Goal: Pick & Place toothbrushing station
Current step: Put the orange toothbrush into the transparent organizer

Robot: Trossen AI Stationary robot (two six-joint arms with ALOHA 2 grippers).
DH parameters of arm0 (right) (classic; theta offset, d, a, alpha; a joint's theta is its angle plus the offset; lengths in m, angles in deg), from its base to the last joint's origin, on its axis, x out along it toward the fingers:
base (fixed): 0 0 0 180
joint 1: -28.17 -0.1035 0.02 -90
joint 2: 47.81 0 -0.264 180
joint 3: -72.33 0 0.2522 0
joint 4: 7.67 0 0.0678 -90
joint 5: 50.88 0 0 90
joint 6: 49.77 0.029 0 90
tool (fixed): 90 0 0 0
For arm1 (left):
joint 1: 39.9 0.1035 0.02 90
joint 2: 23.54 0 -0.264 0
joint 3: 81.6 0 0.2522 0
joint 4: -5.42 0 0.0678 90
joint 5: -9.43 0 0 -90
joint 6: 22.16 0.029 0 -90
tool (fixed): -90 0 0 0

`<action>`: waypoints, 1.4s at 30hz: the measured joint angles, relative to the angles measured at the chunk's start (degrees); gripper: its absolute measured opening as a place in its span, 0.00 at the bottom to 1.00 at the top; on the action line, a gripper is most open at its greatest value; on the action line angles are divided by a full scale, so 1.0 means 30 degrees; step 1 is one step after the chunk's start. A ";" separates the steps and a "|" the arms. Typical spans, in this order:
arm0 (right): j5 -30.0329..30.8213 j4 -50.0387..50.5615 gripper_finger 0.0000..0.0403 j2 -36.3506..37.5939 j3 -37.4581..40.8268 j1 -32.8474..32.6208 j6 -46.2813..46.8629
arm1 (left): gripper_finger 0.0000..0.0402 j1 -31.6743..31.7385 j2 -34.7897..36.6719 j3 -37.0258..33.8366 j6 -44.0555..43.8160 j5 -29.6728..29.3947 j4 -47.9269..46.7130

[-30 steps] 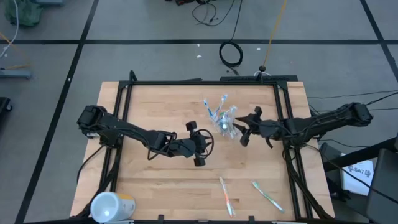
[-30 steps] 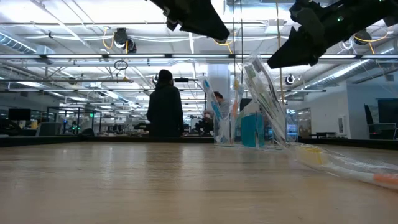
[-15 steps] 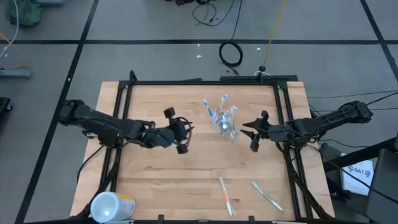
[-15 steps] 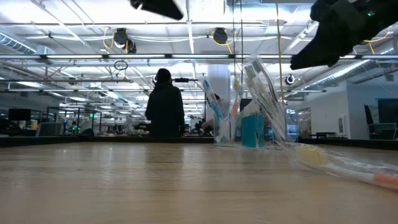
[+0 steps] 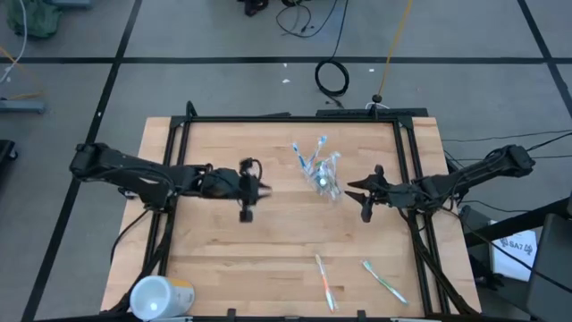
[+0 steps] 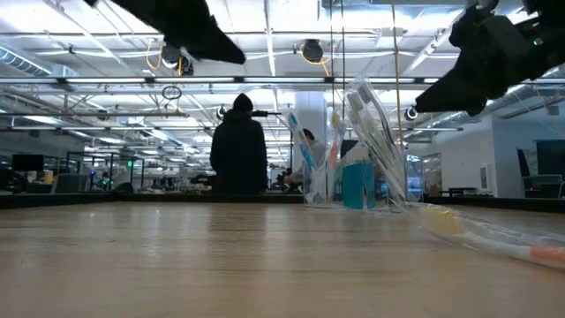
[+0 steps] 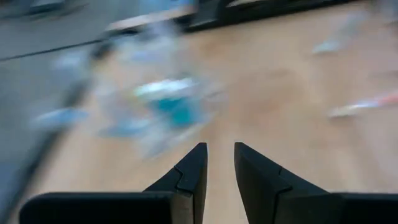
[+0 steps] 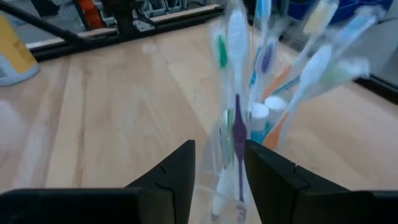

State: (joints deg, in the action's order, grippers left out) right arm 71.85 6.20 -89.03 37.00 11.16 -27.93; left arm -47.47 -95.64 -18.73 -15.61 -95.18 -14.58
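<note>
A small clear plastic cup [image 5: 329, 179] stands upright on its base at the far middle of the wooden table. It holds several toothbrushes and a blue toothpaste tube, as the low view [image 6: 353, 177] and the right wrist view [image 8: 242, 118] show. My left gripper [image 5: 257, 189] hovers to the cup's left, empty, its fingers [image 7: 193, 168] a narrow gap apart. My right gripper [image 5: 357, 197] hovers just to the cup's right, also empty and narrowly open [image 8: 219, 152]. An orange-white toothbrush [image 5: 323, 279] and a green one [image 5: 384, 280] lie flat near the table's front edge.
A large white and yellow cylinder [image 5: 161, 297] stands at the table's front left corner. A black frame [image 5: 295, 118] runs round the table's far and side edges. In the low view a person [image 6: 238, 146] stands in the room beyond the table.
My left gripper has drawn back from beside the cup toward the table's left edge. My right gripper has drawn back a little toward the right edge. The cup and its brushes have stayed where they were.
</note>
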 joint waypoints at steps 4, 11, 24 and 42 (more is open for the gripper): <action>-0.0011 -0.0886 0.32 0.0005 0.1066 -0.0045 -0.0001 | 0.22 0.0627 -0.1375 -0.1414 0.0264 0.6072 0.3391; -0.0961 -0.5312 0.32 0.0079 0.3063 -0.0073 0.1683 | 0.22 0.0813 -0.4499 -0.1678 0.0774 0.8174 0.8323; -0.1493 -1.1568 0.32 0.0093 0.4867 -0.0045 -0.1645 | 0.22 -0.0724 -1.2834 0.5360 0.3550 1.1885 0.9405; -0.1465 -1.1967 0.32 0.0029 0.4891 -0.0030 -0.2029 | 0.22 -0.2185 -1.7961 1.2298 0.6131 1.0982 0.2701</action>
State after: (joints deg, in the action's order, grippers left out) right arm 67.46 -29.70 -88.94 51.67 11.07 -34.02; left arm -54.02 -149.52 18.17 2.78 -62.24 -6.48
